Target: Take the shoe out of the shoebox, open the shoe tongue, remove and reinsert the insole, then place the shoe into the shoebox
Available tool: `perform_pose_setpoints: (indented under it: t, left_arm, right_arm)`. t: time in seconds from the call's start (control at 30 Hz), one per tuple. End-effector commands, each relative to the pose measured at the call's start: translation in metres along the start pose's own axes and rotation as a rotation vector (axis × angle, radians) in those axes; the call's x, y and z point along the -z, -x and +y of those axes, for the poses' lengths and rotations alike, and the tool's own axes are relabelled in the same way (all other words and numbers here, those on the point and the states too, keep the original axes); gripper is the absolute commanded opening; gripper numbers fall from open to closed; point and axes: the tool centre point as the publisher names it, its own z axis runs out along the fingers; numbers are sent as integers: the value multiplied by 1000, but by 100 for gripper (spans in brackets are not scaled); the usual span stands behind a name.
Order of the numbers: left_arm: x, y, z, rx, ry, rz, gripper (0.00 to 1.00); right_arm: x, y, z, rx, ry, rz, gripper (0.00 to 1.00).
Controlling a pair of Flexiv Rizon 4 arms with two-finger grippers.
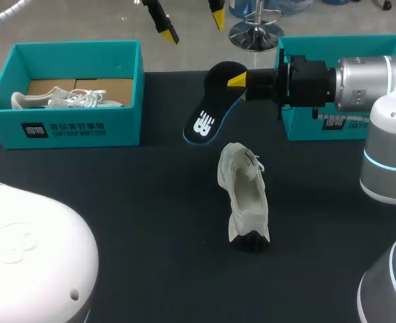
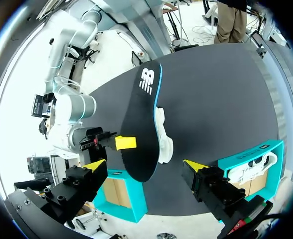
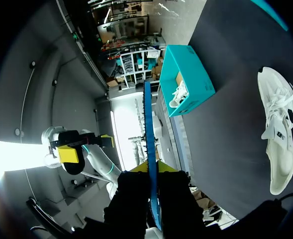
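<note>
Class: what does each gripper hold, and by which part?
Right gripper pinches the insole at the end opposite its logo; left gripper holds nothing.

We see even overhead light on our dark table (image 1: 117, 202), the shoe (image 1: 245, 195) bright against it, wrist backgrounds glaring white.

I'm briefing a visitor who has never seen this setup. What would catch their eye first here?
Most striking is the black insole with a blue edge, held in the air by the right fingers. Below it, nearer the camera, a white shoe sits on the dark table. A teal shoebox at the left holds another white shoe.
</note>
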Motion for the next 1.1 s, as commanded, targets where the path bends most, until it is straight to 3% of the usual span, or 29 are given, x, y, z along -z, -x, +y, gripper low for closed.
perform_pose_setpoints:
  t: [0.03, 0.53, 0.87, 1.1]
  left_arm:
    - [2, 4, 3, -4, -41, 99, 100]
    - [4, 3, 2, 30, -34, 111, 100]
    - [4, 3, 2, 30, -34, 111, 100]
    - [4, 3, 2, 30, -34, 111, 100]
  right_arm:
    - [-1, 0, 0, -1, 1, -2, 0]
    - [-1, 0, 0, -1, 1, -2, 0]
    - [-1, 20, -11, -13, 1, -19, 0]
    - [-1, 17, -17, -1, 2, -26, 0]
